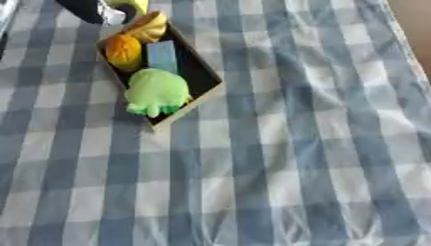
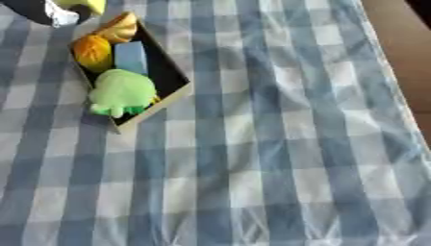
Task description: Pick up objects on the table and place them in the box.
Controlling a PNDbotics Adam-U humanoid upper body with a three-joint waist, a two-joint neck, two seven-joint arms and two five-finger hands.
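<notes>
- Blue-and-white checked cloth (image 1: 286, 158) covers the whole table you are working over, lying slightly wrinkled under a clear sheen.
- The box (image 1: 208, 72), a shallow tan-walled tray with a black floor, sits askew on the cloth, its long side running diagonally.
- Inside the box, at its near end, you have a light green soft toy (image 1: 156, 92) that bulges over the near rim.
- Just beyond the green toy lies a pale blue block (image 1: 162, 55), flat on the box floor.
- Beside the blue block, against the box's left wall, rests an orange rounded object (image 1: 124, 50).
- At the box's far end sits a golden-yellow object (image 1: 148, 27), tilted against the far rim.
- Your left hand (image 1: 99, 10) shows just past the box's far end, dark with a silver part, and a yellow-green object (image 1: 134, 4) sits right against it; you cannot tell how its fingers are set.
</notes>
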